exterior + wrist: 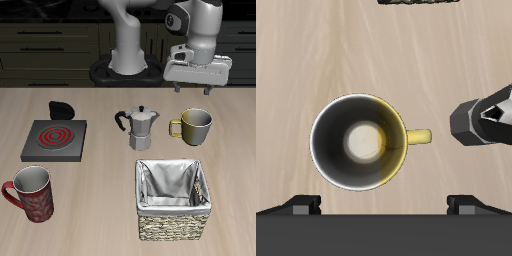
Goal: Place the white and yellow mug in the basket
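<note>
The white and yellow mug (196, 125) stands upright on the wooden table beside the moka pot, its handle pointing toward the pot. The wrist view looks straight down into the mug (356, 142), showing its dark grey inner wall and yellow handle. My gripper (197, 86) hangs above the mug, a little farther back, open and empty. In the wrist view the gripper (384, 205) has its fingertips (301, 203) spread wide, apart from the mug. The wicker basket (173, 212), lined with grey-white cloth, sits near the table's front edge, in front of the mug. The lower edge of its side shows in the wrist view.
A silver moka pot (143, 127) stands close beside the mug and also shows in the wrist view (488, 118). A red patterned mug (32, 194) stands near the front edge. A grey burner plate with a red coil (54, 139) and a small black object (62, 108) lie farther away.
</note>
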Controlling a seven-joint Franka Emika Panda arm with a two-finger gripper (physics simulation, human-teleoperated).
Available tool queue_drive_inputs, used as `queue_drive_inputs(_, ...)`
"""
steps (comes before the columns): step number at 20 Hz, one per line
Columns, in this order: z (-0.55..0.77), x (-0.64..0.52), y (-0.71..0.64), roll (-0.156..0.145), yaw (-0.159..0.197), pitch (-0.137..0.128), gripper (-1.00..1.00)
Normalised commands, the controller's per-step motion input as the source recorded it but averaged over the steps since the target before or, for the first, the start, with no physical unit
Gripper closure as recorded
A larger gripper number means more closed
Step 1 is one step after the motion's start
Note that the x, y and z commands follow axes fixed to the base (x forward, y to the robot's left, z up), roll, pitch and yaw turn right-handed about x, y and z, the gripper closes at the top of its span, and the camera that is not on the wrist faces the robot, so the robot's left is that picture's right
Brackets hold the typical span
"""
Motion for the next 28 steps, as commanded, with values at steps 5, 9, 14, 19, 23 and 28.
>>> queue_drive_inputs(5, -0.10, 0.07, -0.04, 0.003, -0.015, -0.002, -1.00)
queue_drive_inputs(9, -0.08, 0.09, -0.05, 0.004, -0.015, 0.005, -1.00)
queue_drive_inputs(14, -0.10, 0.03, -0.04, 0.002, -0.022, 0.006, -1.00)
queue_drive_inputs(19, -0.11, -0.03, 0.01, 0.012, -0.014, 0.002, -1.00)
queue_drive_inputs(23, -0.12, 0.02, -0.01, 0.008, -0.009, 0.012, -1.00)
queue_drive_inputs(28, -0.20, 0.07, -0.11, -0.017, -0.030, 0.025, -1.00)
